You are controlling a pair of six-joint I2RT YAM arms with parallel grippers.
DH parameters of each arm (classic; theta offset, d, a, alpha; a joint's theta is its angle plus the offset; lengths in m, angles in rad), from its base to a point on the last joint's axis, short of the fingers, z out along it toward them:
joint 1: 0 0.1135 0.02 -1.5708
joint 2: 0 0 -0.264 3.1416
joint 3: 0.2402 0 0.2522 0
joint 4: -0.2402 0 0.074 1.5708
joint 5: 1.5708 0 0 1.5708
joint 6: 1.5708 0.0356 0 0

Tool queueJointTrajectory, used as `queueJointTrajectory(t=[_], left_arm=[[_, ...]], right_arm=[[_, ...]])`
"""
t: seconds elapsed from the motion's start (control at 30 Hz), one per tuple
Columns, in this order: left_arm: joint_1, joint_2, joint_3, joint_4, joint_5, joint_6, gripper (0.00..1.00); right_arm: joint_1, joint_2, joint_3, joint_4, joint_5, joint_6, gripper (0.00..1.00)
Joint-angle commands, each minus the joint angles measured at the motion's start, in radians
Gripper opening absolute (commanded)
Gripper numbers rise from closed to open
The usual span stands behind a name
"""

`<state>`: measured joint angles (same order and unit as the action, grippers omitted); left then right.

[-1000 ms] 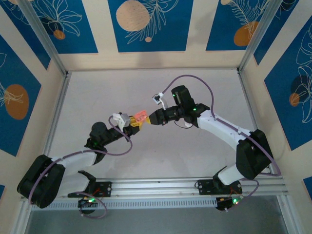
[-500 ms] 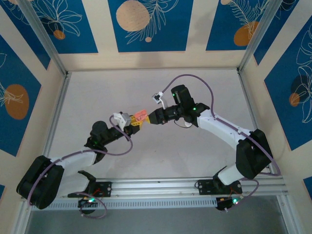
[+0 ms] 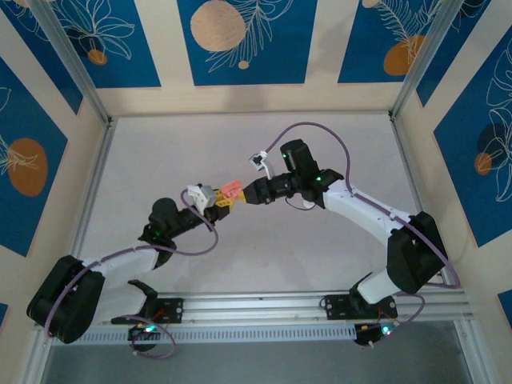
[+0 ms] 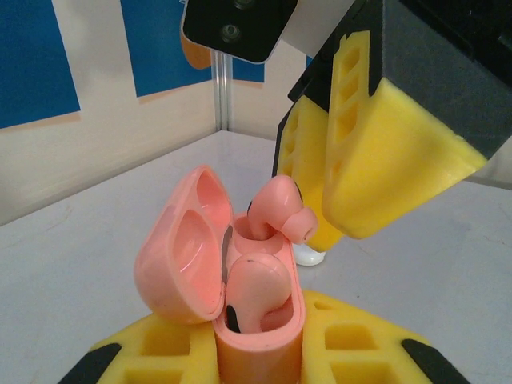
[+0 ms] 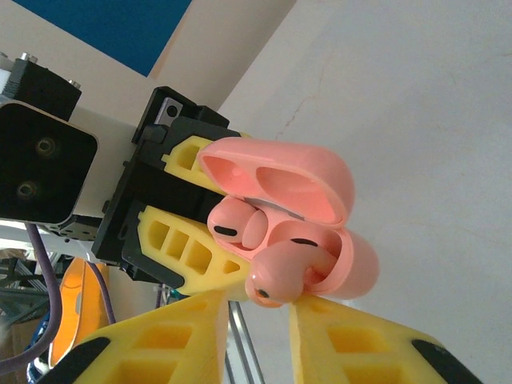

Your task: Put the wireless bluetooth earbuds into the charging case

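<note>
One earbud (image 4: 254, 292) sits seated in the charging case (image 4: 180, 256) the left gripper (image 4: 254, 364) clamps; second earbud (image 4: 278, 212) leans half-in its well, head toward the right gripper (image 5: 260, 310), whose fingers (image 5: 160, 344) look parted just off it.

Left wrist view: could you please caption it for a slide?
Open charging case in the left gripper: first earbud seated, second earbud half in beside the right gripper.
</note>
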<state>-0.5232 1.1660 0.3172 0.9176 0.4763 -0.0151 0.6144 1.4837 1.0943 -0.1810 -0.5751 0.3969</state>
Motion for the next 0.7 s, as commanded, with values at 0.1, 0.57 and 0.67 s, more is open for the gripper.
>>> queueJointTrajectory(t=[0.1, 0.57, 0.67], left_arm=[[-0.034, -0.008, 0.031, -0.010, 0.035, 0.036, 0.20], [-0.072, -0.014, 0.052, -0.112, 0.005, 0.113, 0.20], [-0.088, -0.016, 0.061, -0.151, -0.008, 0.144, 0.20]], right_arm=[[0.007, 0.023, 0.046, 0.018, 0.004, 0.013, 0.24], [0.009, 0.041, 0.058, -0.002, 0.063, 0.074, 0.18], [0.008, 0.044, 0.058, -0.002, 0.069, 0.090, 0.17]])
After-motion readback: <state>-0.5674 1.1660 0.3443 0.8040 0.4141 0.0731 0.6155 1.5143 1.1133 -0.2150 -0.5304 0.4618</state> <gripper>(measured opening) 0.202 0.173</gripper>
